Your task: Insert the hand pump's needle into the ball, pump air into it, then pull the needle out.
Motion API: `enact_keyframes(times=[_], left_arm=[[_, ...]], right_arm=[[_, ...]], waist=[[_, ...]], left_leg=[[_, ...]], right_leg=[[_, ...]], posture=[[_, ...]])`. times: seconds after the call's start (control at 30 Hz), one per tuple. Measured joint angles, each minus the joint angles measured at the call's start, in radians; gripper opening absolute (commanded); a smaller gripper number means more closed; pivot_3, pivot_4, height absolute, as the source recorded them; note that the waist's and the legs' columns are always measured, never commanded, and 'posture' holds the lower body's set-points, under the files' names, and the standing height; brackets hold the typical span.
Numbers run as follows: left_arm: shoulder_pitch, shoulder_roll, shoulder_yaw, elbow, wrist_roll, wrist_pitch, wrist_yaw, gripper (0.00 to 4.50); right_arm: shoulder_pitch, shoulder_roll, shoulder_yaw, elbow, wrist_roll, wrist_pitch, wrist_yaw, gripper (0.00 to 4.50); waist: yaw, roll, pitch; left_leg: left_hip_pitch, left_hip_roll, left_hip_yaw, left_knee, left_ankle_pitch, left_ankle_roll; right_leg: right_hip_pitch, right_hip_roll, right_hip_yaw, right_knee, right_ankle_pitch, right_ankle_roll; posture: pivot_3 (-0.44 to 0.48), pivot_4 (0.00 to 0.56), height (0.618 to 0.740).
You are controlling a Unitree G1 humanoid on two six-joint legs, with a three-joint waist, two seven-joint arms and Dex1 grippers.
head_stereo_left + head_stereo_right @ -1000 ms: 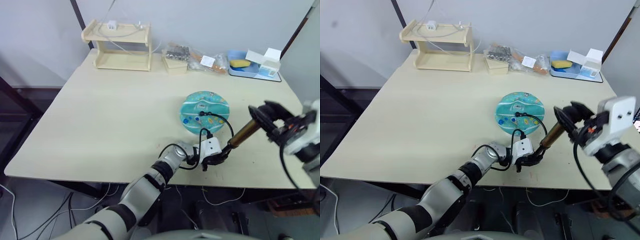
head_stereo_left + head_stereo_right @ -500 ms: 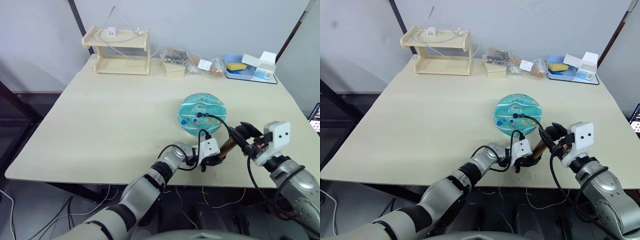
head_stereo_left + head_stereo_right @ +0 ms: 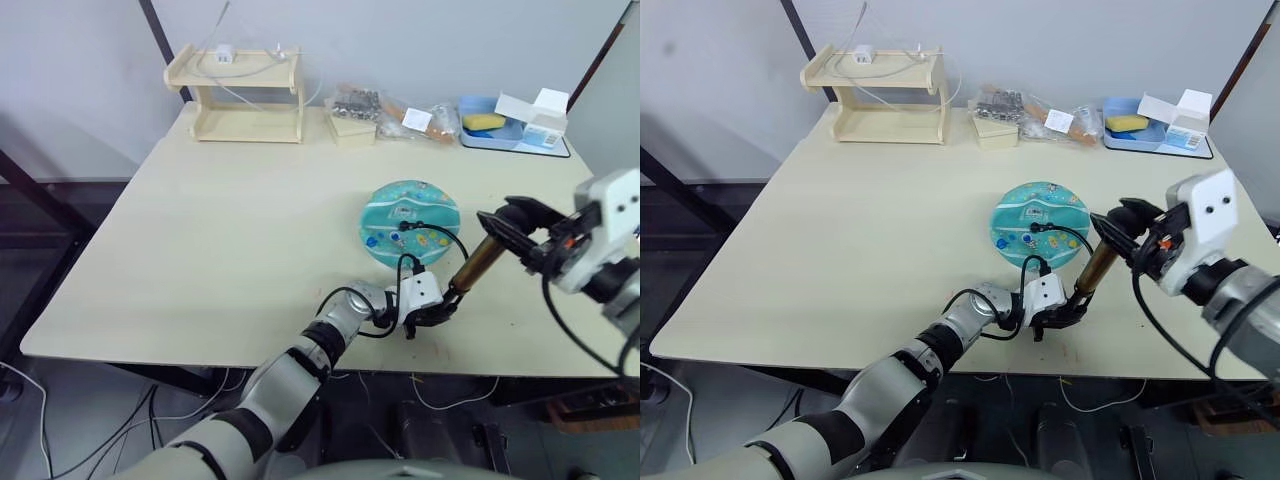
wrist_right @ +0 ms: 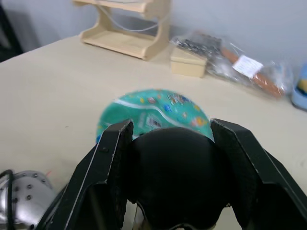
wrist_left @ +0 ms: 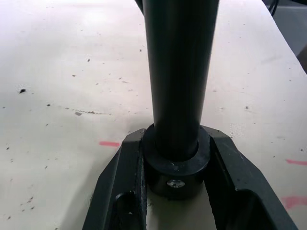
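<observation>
The pump [image 3: 478, 266] stands tilted near the front edge of the surface [image 3: 220, 230], its long axis slanting from the base cap low on the robot's left up to the black handle high on its right. The left claw [image 5: 176, 167] is clenched on that base cap, pinning it to the surface, and the right claw [image 4: 170, 179] is clamped round the handle at the top, so the stroke to come should run along that slant, down toward the left claw. The ball [image 3: 410, 221], flattened, lies just beyond the pump, further from the robot, and the thin hose [image 3: 447, 240] loops from the base to a spot on the ball; the needle itself is too small to make out. One pump, one ball, one hose, two claws.
</observation>
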Motion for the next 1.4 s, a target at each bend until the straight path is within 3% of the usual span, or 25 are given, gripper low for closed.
enact_keyframes(times=[0.17,0.37,0.57,0.77,1.0,1.27,1.4], left_arm=[[-0.001,-0.001,-0.008,0.002,-0.001,-0.012,-0.025,1.09],[0.0,-0.001,-0.009,0.003,-0.015,-0.007,-0.083,1.09],[0.015,0.001,-0.002,-0.004,-0.019,0.005,-0.149,1.09],[0.046,0.012,0.019,-0.024,-0.028,0.01,-0.213,1.09],[0.072,0.067,0.025,-0.045,-0.026,0.016,-0.236,1.09],[0.079,0.1,0.024,-0.066,-0.007,0.0,-0.242,1.09],[0.079,0.098,0.023,-0.076,-0.008,-0.012,-0.249,1.09]], right_arm=[[0.009,-0.102,-0.109,-0.019,0.137,0.067,-0.018,2.08],[0.046,-0.091,-0.109,-0.055,0.125,0.052,-0.033,2.08],[0.097,-0.003,0.031,-0.082,-0.027,-0.024,-0.054,2.08],[0.177,0.1,0.289,-0.042,-0.295,-0.133,-0.006,2.08],[0.207,0.268,0.493,0.09,-0.562,-0.344,0.077,2.08],[0.273,0.302,0.485,0.065,-0.639,-0.405,0.133,2.08],[0.279,0.265,0.416,-0.009,-0.599,-0.317,0.144,2.08]], waist=[[0.001,0.0,0.0],[0.002,0.0,-0.001],[0.003,-0.003,-0.005],[0.003,-0.007,-0.014],[-0.018,-0.019,-0.025],[-0.028,-0.018,-0.025],[-0.025,-0.009,-0.018]], left_leg=[[-0.006,0.0,-0.001,0.0,-0.001,0.001],[-0.007,0.0,-0.002,0.001,-0.002,0.004],[-0.006,0.0,-0.004,0.001,-0.002,0.004],[-0.004,0.0,-0.012,0.001,-0.003,0.005],[0.014,0.004,-0.014,-0.002,-0.005,0.006],[0.026,0.013,-0.015,-0.006,-0.006,0.004],[0.024,0.013,-0.015,-0.006,-0.006,0.004]], right_leg=[[-0.002,0.0,-0.002,-0.005,0.002,0.004],[0.0,-0.001,-0.003,-0.009,0.003,0.004],[0.001,-0.001,-0.006,-0.01,0.002,0.004],[0.004,-0.001,-0.008,-0.011,0.0,0.001],[0.019,0.001,-0.011,-0.011,-0.005,-0.002],[0.027,-0.002,-0.019,-0.011,-0.005,-0.006],[0.026,-0.006,-0.026,-0.011,-0.005,-0.007]], posture=[[0.0,0.15,0.74],[0.0,0.15,0.74],[0.0,0.15,0.74],[0.0,0.15,0.74],[0.0,0.15,0.74],[0.0,0.15,0.74],[0.0,0.15,0.74]])
